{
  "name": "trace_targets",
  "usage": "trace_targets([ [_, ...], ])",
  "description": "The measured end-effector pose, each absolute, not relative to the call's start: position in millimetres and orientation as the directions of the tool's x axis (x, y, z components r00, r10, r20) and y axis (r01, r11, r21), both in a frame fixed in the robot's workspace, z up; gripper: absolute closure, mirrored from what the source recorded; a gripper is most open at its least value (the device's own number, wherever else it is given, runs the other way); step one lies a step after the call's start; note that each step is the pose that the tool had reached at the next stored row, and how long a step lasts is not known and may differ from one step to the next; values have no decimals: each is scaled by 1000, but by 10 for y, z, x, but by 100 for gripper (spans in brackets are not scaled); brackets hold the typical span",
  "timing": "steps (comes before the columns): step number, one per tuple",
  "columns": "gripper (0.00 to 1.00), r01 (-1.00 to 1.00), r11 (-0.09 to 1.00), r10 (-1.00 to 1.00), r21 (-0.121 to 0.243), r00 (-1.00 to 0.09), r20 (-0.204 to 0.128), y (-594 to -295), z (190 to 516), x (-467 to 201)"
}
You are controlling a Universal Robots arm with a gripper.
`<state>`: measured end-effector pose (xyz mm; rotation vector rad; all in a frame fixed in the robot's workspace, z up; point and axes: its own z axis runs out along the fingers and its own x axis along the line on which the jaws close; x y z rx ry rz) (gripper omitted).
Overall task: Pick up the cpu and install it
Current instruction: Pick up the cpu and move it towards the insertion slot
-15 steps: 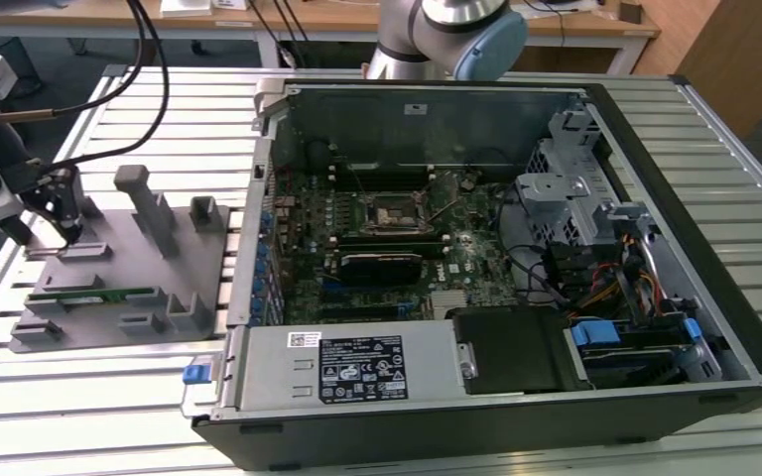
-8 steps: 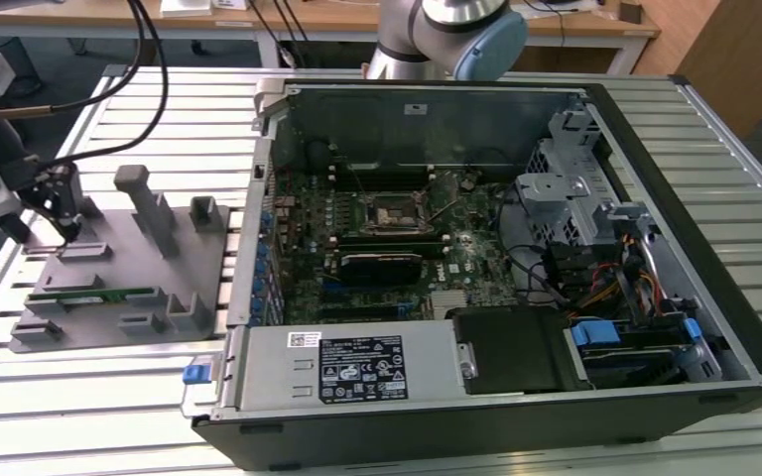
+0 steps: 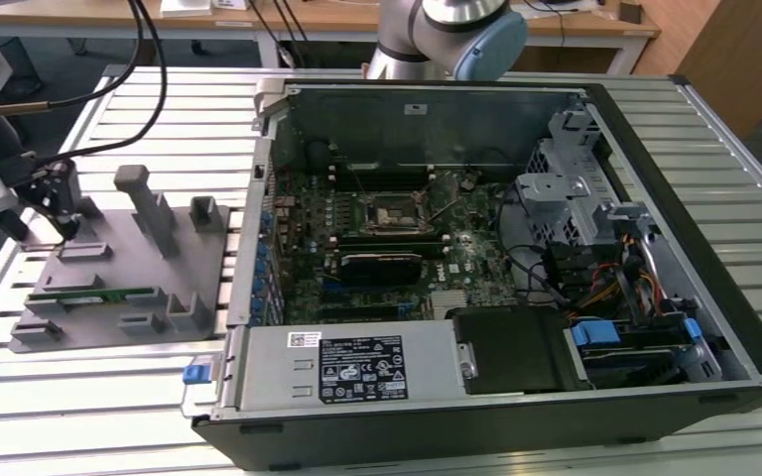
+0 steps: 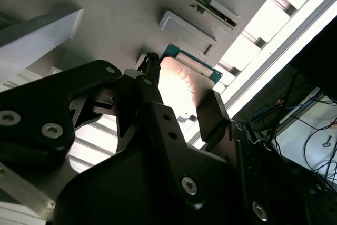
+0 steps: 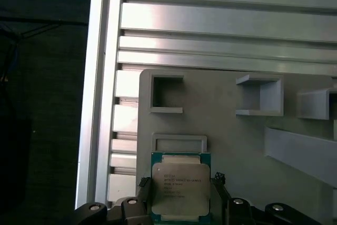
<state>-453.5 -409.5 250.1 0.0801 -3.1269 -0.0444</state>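
Note:
The cpu, a flat square chip with a shiny silver top and green rim, is held in my gripper above the grey fixture plate. My gripper has its black fingers pressed against two opposite sides of the chip, shut on it. In the second wrist view the cpu gleams between the same fingers. In the exterior view the gripper hangs low over the plate's far corner on that view's left. The motherboard's square socket sits in the open computer case.
The open computer case takes up the middle and the exterior view's right, with cables and drive cages inside. A green memory stick lies in a slot on the plate. Upright grey posts stand on the plate close to the gripper. Everything rests on a slatted aluminium table.

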Motion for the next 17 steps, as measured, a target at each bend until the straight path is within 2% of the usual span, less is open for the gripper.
trace_targets([
  [17,47,-51,998,-51,29,-999,13,-4092,2594,-4536],
])
